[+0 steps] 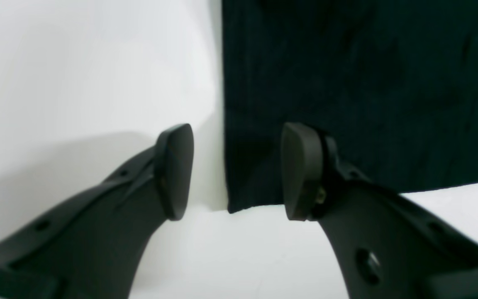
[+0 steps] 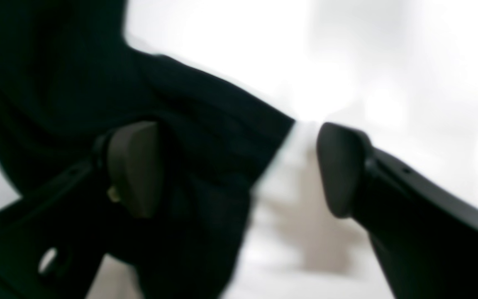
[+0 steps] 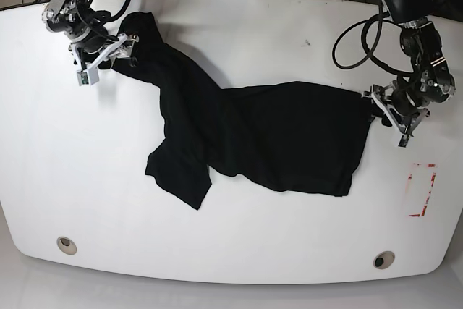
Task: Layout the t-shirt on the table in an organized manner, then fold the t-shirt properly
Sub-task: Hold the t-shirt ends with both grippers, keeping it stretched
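The black short-sleeved cloth t-shirt (image 3: 275, 135) is spread crumpled across the middle of the glossy white table (image 3: 231, 251), one end drawn out toward the far corner. The left gripper (image 1: 239, 170) is held apart astride a cloth corner, nothing clamped. The right gripper (image 2: 239, 170) is likewise parted around a dark fold, apparently so that opposite ends can be pulled taut.

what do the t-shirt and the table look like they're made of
The t-shirt: soft matte black knit cloth, probably cotton; it wrinkles and drapes limp, with faint ribbing in the left wrist view.
The table: hard, smooth glossy white top, perhaps laminate or coated board; it shows soft reflections and shadows.
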Robot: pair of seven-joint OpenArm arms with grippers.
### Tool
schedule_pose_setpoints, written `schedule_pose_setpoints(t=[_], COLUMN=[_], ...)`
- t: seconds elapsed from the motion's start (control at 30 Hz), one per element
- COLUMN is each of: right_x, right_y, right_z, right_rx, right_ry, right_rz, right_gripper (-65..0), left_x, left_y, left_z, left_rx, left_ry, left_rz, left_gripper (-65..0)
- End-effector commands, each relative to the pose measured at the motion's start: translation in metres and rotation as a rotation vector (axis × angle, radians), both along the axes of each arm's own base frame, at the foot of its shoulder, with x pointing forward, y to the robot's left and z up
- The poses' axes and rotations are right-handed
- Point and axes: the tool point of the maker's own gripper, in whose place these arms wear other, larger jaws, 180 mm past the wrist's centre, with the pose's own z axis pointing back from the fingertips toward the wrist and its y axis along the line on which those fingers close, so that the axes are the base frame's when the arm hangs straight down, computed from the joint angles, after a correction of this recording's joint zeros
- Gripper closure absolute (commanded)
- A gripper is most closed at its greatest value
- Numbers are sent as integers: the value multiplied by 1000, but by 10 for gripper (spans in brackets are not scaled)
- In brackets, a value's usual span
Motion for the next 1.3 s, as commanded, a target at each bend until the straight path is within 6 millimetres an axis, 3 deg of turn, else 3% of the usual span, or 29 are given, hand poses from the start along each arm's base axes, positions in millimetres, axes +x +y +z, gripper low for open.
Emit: schedule_pose_setpoints(t=[0.0, 0.3, 0.6, 0.77, 1.07, 1.2, 1.27], right_x=[-1, 15, 11, 8, 9, 13, 9], right_y=[-4, -6, -3, 0, 1, -1, -2], right_z=[4, 25, -5, -11, -6, 7, 14], right_rx=[-23, -61, 9, 25, 22, -12, -43], right_ry=[5, -62, 14, 32, 17, -13, -11], right_rz=[4, 14, -11, -11, -5, 9, 25], right_gripper=[-522, -528, -525, -520, -315, -331, -374], left_x=[12, 12, 12, 12, 11, 11, 11], left_y=[4, 4, 4, 4, 4, 4, 4], left_z=[17, 17, 17, 17, 15, 15, 15], left_rx=[2, 2, 2, 2, 4, 4, 4], left_ry=[-58, -58, -58, -58, -53, -53, -53], left_rz=[1, 1, -1, -1, 0, 0, 0], left_gripper=[-319, -319, -319, -319, -319, -319, -319])
